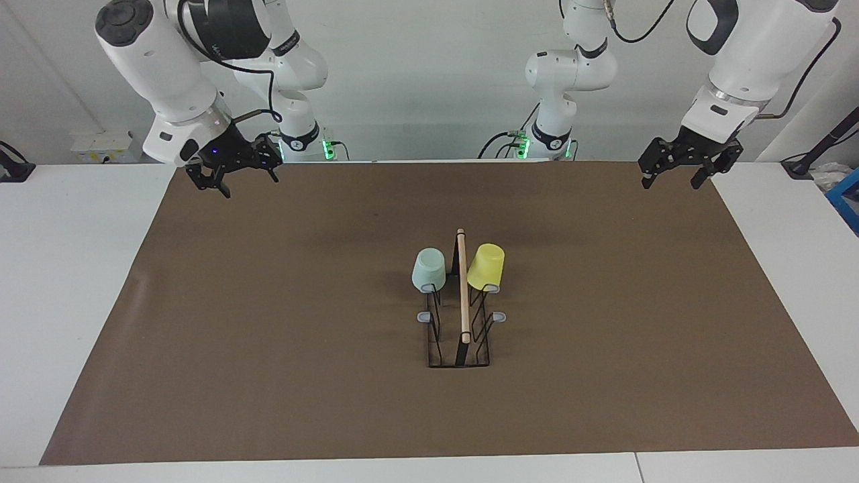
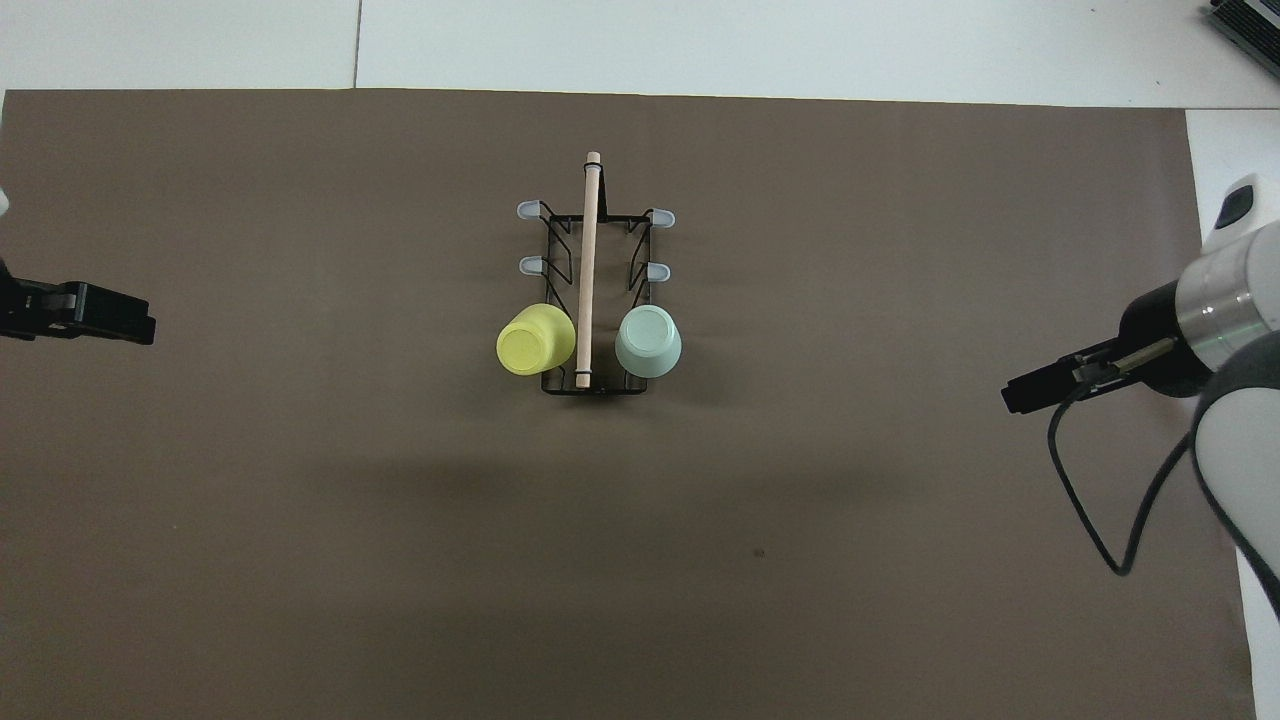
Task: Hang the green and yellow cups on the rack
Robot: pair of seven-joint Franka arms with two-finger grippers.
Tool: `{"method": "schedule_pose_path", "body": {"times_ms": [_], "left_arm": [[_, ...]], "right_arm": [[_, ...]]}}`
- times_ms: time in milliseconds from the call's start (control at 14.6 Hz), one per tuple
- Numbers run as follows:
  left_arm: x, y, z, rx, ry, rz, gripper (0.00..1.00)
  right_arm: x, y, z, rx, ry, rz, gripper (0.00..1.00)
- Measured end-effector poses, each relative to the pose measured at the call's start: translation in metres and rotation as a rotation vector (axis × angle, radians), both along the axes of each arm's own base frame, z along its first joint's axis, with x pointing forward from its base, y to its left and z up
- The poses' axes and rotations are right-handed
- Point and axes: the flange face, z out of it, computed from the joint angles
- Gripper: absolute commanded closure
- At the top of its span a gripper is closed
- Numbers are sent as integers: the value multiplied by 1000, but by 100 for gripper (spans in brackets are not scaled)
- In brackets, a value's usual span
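The rack (image 1: 463,305) stands mid-table, and it also shows in the overhead view (image 2: 588,250). The green cup (image 1: 428,270) hangs upside down on the peg nearest the robots, on the rack's side toward the right arm's end; it also shows from above (image 2: 648,341). The yellow cup (image 1: 486,267) hangs upside down on the matching peg toward the left arm's end, seen from above too (image 2: 535,339). My left gripper (image 1: 671,181) is open, empty and raised over the mat's left side. My right gripper (image 1: 248,184) is open, empty and raised over the mat's right side.
A brown mat (image 1: 268,335) covers most of the white table (image 1: 67,268). The rack's other grey-tipped pegs (image 2: 528,265) are bare. A cable (image 2: 1080,500) hangs from the right arm over the mat's edge.
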Motion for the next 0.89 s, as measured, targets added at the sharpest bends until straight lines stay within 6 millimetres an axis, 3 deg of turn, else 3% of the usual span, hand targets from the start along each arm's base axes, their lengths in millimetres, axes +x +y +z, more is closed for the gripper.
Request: {"method": "schedule_pose_path", "body": {"times_ms": [137,410,888], "left_arm": [[0,-1,1,0,-2,-2,0],[0,-2,1,0,-2,-9,0],[0,-2,1,0,-3,-11,0]], "right_arm": [[7,-2,-7,-3,13,-25,0],[23,-24,-13,-3,18,-67,0],[26,-11,-12,-20,19,-39,0]]}}
